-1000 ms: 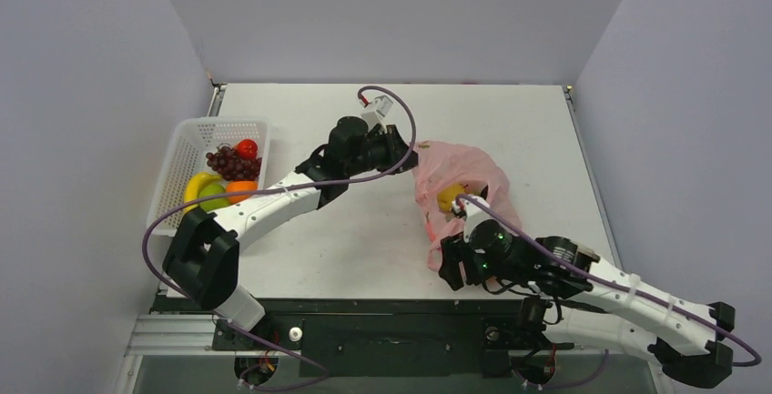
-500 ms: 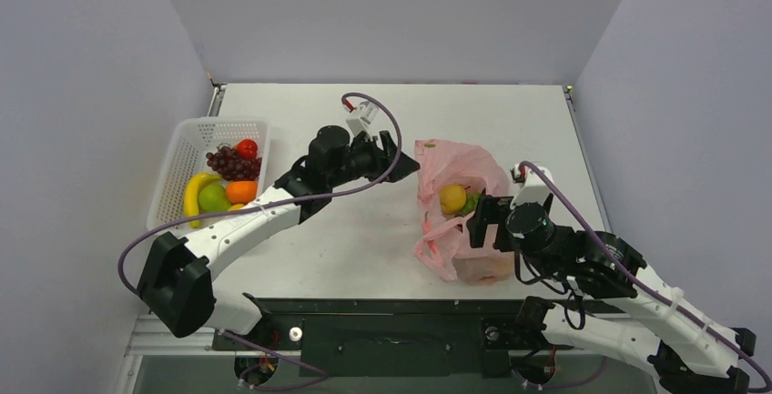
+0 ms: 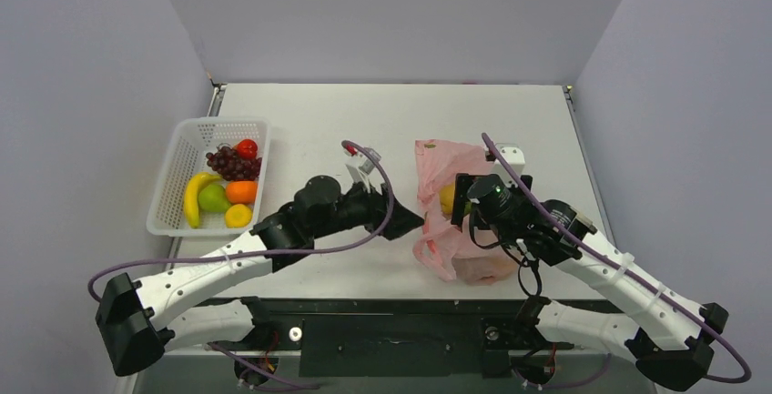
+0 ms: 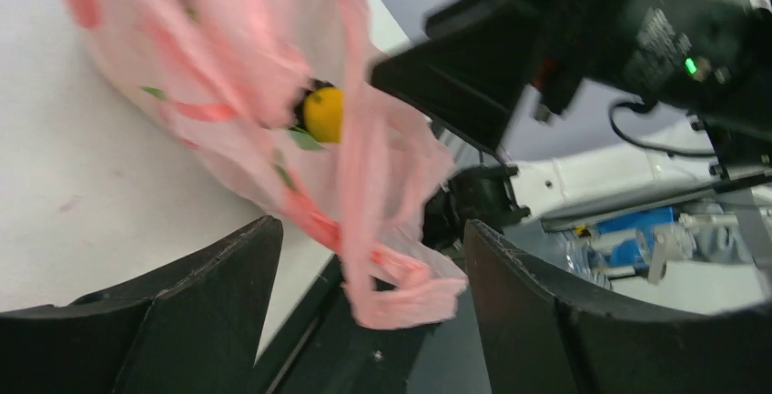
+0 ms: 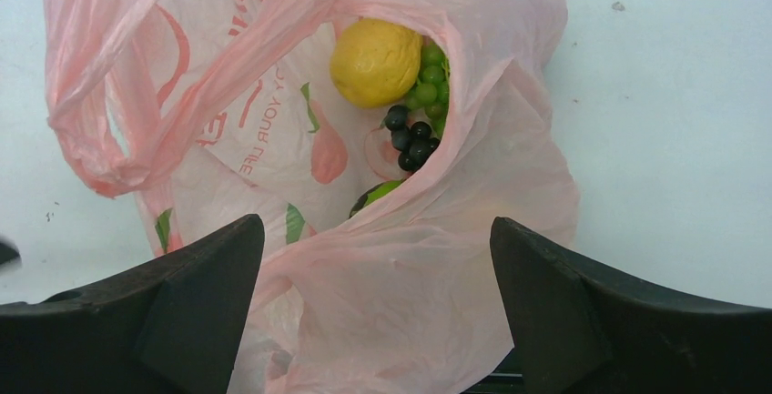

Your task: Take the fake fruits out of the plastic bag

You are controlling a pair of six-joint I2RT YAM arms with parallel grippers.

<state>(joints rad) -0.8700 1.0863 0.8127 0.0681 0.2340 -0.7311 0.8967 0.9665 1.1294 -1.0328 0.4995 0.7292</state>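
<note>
The pink plastic bag [image 3: 452, 165] lies right of the table's centre, its mouth open. The right wrist view shows a yellow lemon [image 5: 375, 62], green grapes [image 5: 431, 80], dark grapes [image 5: 411, 142] and a green fruit [image 5: 383, 192] inside the bag [image 5: 410, 294]. My right gripper [image 5: 375, 257] hovers open over it, nothing between its fingers. My left gripper [image 3: 410, 224] is open beside the bag's left side. In the left wrist view a loose loop handle [image 4: 405, 289] hangs between the spread fingers of the left gripper [image 4: 373, 267], ungripped. The lemon [image 4: 324, 114] shows through a gap.
A white mesh basket [image 3: 182, 139] at the left holds a banana [image 3: 191, 199], a green pear [image 3: 214, 198], an orange [image 3: 241, 191], purple grapes [image 3: 232, 165] and a red fruit [image 3: 246, 148]. The bag's lower end [image 3: 478, 271] stops just short of the table's near edge.
My left gripper opened, left the bag's far left edge and swung toward the near edge. My right arm rose from the bag's near end to over its mouth, opening wider.
</note>
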